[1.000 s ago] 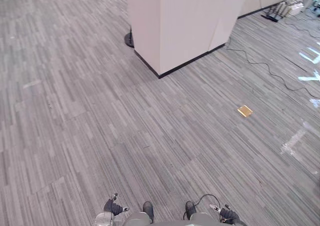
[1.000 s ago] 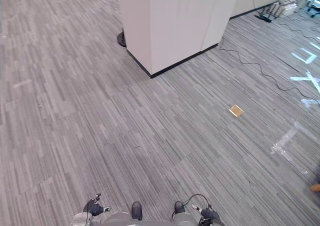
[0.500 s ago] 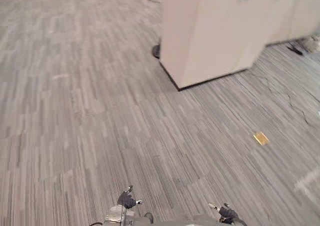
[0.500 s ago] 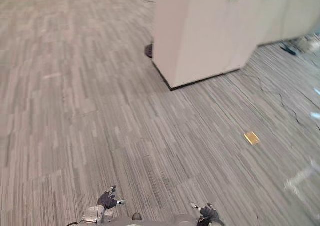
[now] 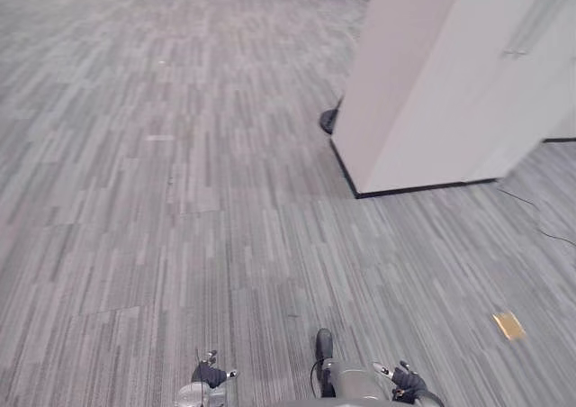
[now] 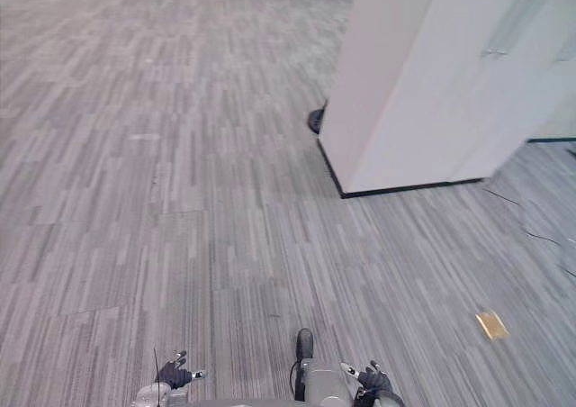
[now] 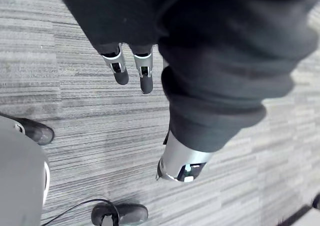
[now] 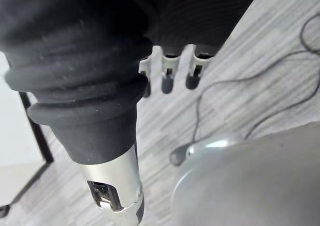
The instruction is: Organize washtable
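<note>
My left hand hangs low at my side over grey striped carpet. In the left wrist view its fingers point straight down and its thumb stands apart, with nothing held. On the other side my right hand hangs a little higher. The right wrist view has its fingers straight and its thumb free, empty too.
A tall white cabinet with a black plinth stands ahead on the right, and a dark round base lies at its far corner. A small brass floor plate lies right of me. A thin cable runs past the cabinet.
The whole picture has shifted, so the camera has turned left: the cabinet and brass plate now sit further right. Both hands still hang low and empty.
</note>
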`<state>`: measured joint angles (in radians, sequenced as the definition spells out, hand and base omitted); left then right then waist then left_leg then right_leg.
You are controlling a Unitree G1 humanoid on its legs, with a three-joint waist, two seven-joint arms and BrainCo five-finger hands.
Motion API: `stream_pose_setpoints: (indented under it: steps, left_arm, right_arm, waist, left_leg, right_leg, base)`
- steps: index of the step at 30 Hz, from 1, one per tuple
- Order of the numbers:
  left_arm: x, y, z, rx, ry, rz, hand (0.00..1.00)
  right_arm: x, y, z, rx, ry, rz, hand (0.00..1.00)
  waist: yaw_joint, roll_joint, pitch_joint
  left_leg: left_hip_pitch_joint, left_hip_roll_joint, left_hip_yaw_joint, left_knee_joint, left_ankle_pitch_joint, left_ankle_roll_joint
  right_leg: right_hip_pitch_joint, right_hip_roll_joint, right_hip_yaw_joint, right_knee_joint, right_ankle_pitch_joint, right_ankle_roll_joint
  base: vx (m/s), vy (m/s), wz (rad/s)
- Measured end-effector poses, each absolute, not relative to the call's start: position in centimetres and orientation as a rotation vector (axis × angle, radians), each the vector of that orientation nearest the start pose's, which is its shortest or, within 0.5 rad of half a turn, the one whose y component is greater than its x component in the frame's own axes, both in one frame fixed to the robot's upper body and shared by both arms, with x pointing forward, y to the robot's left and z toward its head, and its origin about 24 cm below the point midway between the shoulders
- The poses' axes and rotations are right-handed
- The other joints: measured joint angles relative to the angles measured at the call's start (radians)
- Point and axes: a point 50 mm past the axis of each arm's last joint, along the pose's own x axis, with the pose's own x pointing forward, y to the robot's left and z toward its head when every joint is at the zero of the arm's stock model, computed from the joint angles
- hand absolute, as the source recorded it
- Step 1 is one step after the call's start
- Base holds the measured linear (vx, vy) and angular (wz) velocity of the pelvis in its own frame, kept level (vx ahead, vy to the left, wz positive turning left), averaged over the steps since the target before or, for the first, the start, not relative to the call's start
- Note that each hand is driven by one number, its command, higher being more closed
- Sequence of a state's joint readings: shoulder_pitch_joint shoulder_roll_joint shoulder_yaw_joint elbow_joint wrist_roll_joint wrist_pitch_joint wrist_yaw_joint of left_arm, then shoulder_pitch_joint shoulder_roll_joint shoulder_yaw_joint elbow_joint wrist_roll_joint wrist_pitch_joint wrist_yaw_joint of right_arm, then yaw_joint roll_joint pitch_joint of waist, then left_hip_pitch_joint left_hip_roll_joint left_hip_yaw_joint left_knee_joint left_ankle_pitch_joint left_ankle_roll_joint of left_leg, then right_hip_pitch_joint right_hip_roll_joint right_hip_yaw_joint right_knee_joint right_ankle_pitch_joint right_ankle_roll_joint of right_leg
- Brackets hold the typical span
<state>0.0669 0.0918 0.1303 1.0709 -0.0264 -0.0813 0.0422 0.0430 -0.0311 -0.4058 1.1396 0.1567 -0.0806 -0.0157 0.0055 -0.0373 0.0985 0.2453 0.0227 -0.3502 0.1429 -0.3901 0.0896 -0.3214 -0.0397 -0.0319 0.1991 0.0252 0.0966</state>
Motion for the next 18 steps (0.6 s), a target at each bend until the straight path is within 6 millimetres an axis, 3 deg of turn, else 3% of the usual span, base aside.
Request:
stream_pose_setpoints:
  steps: [1, 2, 3, 4, 5, 6, 7, 8, 9, 11, 13, 14, 15, 16, 17, 18]
  left_arm:
    - [9.4, 20.2, -16.1, -0.009, 1.066, 0.26, 0.0]
    - [8.9, 20.0, -16.2, -0.025, 1.08, 0.272, 0.0]
    - [7.7, 19.6, -16.6, -0.072, 1.115, 0.319, 0.0]
    - [7.3, 19.9, -16.6, -0.084, 1.124, 0.351, 0.0]
    - [7.1, 20.1, -16.6, -0.093, 1.132, 0.379, 0.0]
    - [7.1, 20.2, -16.6, -0.102, 1.133, 0.391, 0.0]
    - [7.2, 20.5, -16.6, -0.117, 1.125, 0.417, 0.0]
    - [7.3, 20.6, -16.5, -0.121, 1.122, 0.427, 0.0]
    - [7.5, 20.7, -16.5, -0.132, 1.111, 0.445, 0.0]
    - [7.6, 21.1, -16.3, -0.153, 1.095, 0.495, 0.0]
    - [7.3, 21.3, -16.3, -0.167, 1.09, 0.519, 0.0]
    - [6.9, 21.4, -16.3, -0.167, 1.098, 0.538, 0.0]
    - [6.7, 21.2, -16.4, -0.17, 1.106, 0.542, 0.0]
    - [6.1, 20.8, -16.6, -0.181, 1.126, 0.546, 0.0]
    - [4.7, 20.6, -16.8, -0.187, 1.159, 0.56, 0.0]
    - [3.3, 20.6, -16.9, -0.189, 1.191, 0.577, 0.0]
  right_arm:
    - [8.4, -21.2, -16.4, 0.313, 1.056, -0.531, 0.0]
    - [8.3, -21.4, -16.4, 0.313, 1.06, -0.539, 0.0]
    - [8.7, -21.5, -16.4, 0.316, 1.06, -0.537, 0.0]
    - [8.8, -21.4, -16.4, 0.318, 1.06, -0.535, 0.0]
    - [8.8, -21.2, -16.4, 0.321, 1.06, -0.529, 0.0]
    - [8.9, -21.2, -16.4, 0.317, 1.055, -0.526, 0.0]
    - [8.9, -21.2, -16.4, 0.305, 1.059, -0.512, 0.0]
    - [9.0, -21.1, -16.4, 0.295, 1.061, -0.499, 0.0]
    - [9.0, -21.0, -16.4, 0.286, 1.065, -0.488, 0.0]
    - [9.7, -21.1, -16.2, 0.283, 1.049, -0.486, 0.0]
    - [11.0, -20.9, -15.9, 0.285, 1.018, -0.474, 0.0]
    - [12.2, -20.8, -15.6, 0.283, 0.985, -0.46, 0.0]
    - [12.5, -21.0, -15.4, 0.272, 0.973, -0.453, 0.0]
    - [12.7, -21.2, -15.3, 0.255, 0.966, -0.442, 0.0]
    - [12.7, -20.7, -15.4, 0.227, 0.976, -0.405, 0.0]
    - [13.4, -20.1, -15.2, 0.189, 0.964, -0.351, 0.0]
  waist:
    - [0.004, 0.043, -0.015]
    - [0.011, 0.057, -0.024]
    - [0.011, 0.085, -0.039]
    - [0.011, 0.088, -0.041]
    - [0.013, 0.086, -0.041]
    - [0.009, 0.085, -0.042]
    - [0.009, 0.076, -0.037]
    - [0.019, 0.067, -0.029]
    - [0.041, 0.075, -0.028]
    - [0.058, 0.058, -0.017]
    - [0.07, 0.047, -0.011]
    - [0.077, 0.044, -0.006]
    - [0.08, 0.058, -0.003]
    - [0.094, 0.073, -0.002]
    - [0.128, 0.076, -0.005]
    - [0.147, 0.072, -0.013]
  left_leg:
    - [0.005, 0.042, -0.005, 0.004, 0.009, -0.04]
    - [0.004, 0.06, 0.001, 0.014, 0.019, -0.062]
    - [-0.014, 0.094, 0.02, 0.076, 0.05, -0.113]
    - [-0.03, 0.1, 0.03, 0.119, 0.069, -0.141]
    - [-0.066, 0.099, 0.046, 0.23, 0.123, -0.197]
    - [-0.093, 0.097, 0.063, 0.302, 0.161, -0.23]
    - [-0.163, 0.099, 0.136, 0.478, 0.264, -0.269]
    - [-0.223, 0.134, 0.216, 0.62, 0.249, -0.254]
    - [-0.31, 0.181, 0.341, 0.768, 0.173, -0.181]
    - [-0.402, 0.183, 0.42, 0.787, 0.102, -0.149]
    - [-0.499, 0.153, 0.448, 0.694, 0.072, -0.149]
    - [-0.556, 0.113, 0.452, 0.557, 0.077, -0.154]
    - [-0.574, 0.099, 0.445, 0.467, 0.088, -0.16]
    - [-0.591, 0.085, 0.428, 0.311, 0.15, -0.169]
    - [-0.587, 0.07, 0.431, 0.251, 0.285, -0.167]
    - [-0.618, 0.061, 0.436, 0.303, 0.312, -0.156]
  right_leg:
    - [-0.001, 0.031, -0.027, 0.023, 0.008, -0.011]
    - [0.001, 0.045, -0.037, 0.031, 0.022, -0.032]
    - [0.02, 0.078, -0.065, 0.045, 0.009, -0.095]
    - [0.036, 0.084, -0.078, 0.044, -0.001, -0.113]
    - [0.077, 0.091, -0.095, 0.031, -0.019, -0.138]
    - [0.108, 0.093, -0.106, 0.013, -0.027, -0.141]
    - [0.19, 0.091, -0.114, -0.044, -0.051, -0.143]
    - [0.252, 0.095, -0.118, -0.085, -0.057, -0.152]
    - [0.338, 0.101, -0.133, -0.13, -0.064, -0.162]
    - [0.425, 0.085, -0.133, -0.167, -0.067, -0.167]
    - [0.479, 0.056, -0.137, -0.191, -0.091, -0.156]
    - [0.507, 0.029, -0.143, -0.195, -0.147, -0.125]
    - [0.521, 0.027, -0.151, -0.194, -0.161, -0.117]
    - [0.535, 0.021, -0.154, -0.194, -0.198, -0.111]
    - [0.559, 0.004, -0.122, -0.192, -0.23, -0.106]
    - [0.562, 0.001, -0.072, -0.194, -0.257, -0.109]
  base:
    - [0.62, -0.311, 0.8]
    - [0.64, -0.3, 0.51]
    - [0.51, -0.233, 0.27]
    - [0.72, -0.344, 0.3]
    - [0.58, -0.272, 0.26]
    - [0.69, -0.282, 0.53]
    - [0.55, -0.176, 0.55]
    - [0.62, -0.182, 0.61]
    - [0.47, -0.131, 0.42]
    - [0.36, -0.049, 0.37]
    - [0.36, 0.055, 0.29]
    - [0.36, 0.109, 0.29]
    - [0.28, 0.124, 0.25]
    - [0.24, 0.171, -0.01]
    - [0.38, 0.242, -0.14]
    - [0.42, 0.246, -0.16]
